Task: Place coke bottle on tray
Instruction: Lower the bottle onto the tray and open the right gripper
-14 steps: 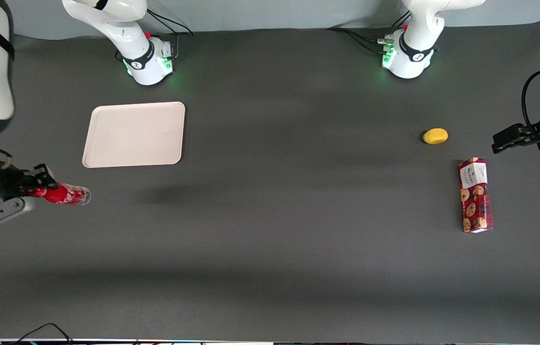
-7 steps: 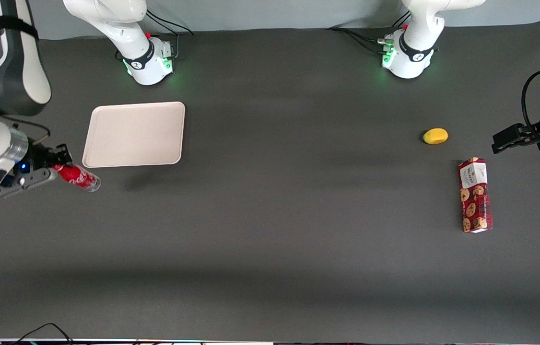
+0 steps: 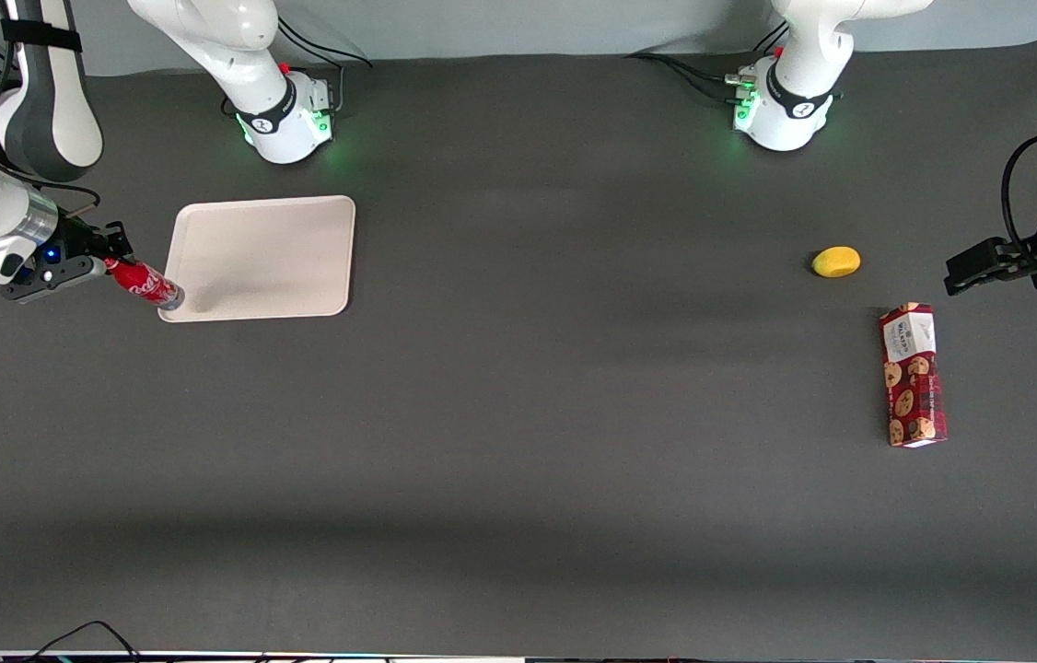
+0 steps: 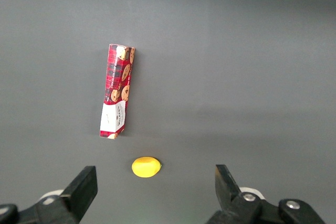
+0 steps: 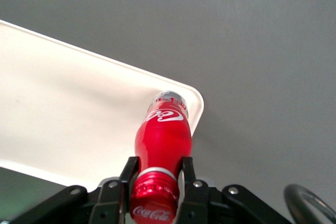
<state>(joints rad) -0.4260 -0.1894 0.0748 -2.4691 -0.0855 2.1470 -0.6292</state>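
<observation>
My right gripper hangs in the air at the working arm's end of the table, shut on the neck of the coke bottle. The red bottle with white script tilts down, and its silvery base is over the corner of the tray nearest the front camera. In the right wrist view the gripper clamps just under the red cap of the bottle, whose base points at the rounded corner of the tray. The beige tray lies flat on the dark table with nothing on it.
Toward the parked arm's end of the table lie a yellow lemon-like fruit and, nearer the front camera, a red cookie box. Both show in the left wrist view as the fruit and the box. Two arm bases stand at the table's back edge.
My gripper has carried the bottle down and farther from the front camera, from beside the tray to over its near corner. The bottle now tilts base-down.
</observation>
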